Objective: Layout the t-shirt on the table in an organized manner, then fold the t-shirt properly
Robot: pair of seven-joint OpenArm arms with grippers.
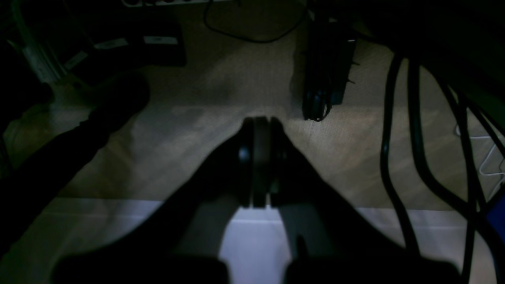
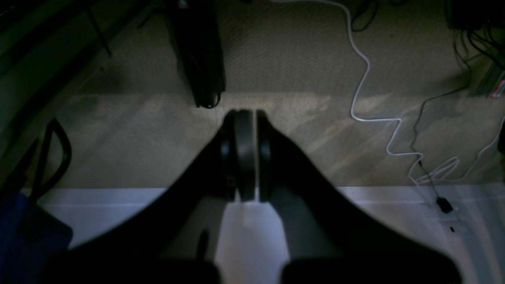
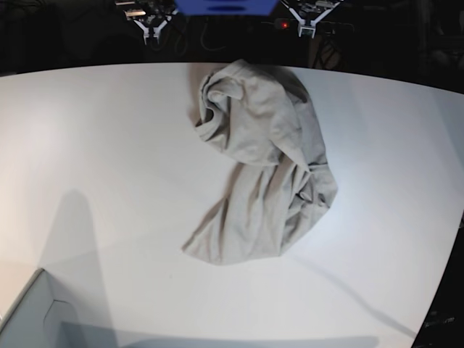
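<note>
Nearest the base camera, at the lower left, sits a pale grey box corner [image 3: 32, 319], well apart from the cloth and apparently just parked out of the working area. Moving right across the table [image 3: 94, 145], a broad bare stretch of white surface leaves plenty of room for spreading. Right of centre lies the t-shirt [image 3: 264, 167], bunched in a loose heap that runs from the far edge toward the near middle, with heavy folds at its upper end and a flatter flap trailing down to the left. No sleeve or collar can be told apart in this crumple, so laying out has not begun, by my judgement.

Both grippers show at the top edge of the base view. Each wrist camera looks past its own fingers at the carpeted floor and a strip of the table's edge, which suggests both arms hang back off the tabletop in a rest pose. On that view's left side belongs the right gripper [image 2: 246, 154], its fingers pressed together on nothing; a white cable [image 2: 369, 98] snakes over the carpet beyond it. The left gripper [image 1: 258, 157] is likewise clenched and empty, with black cables [image 1: 398, 157] hanging to its right.
</note>
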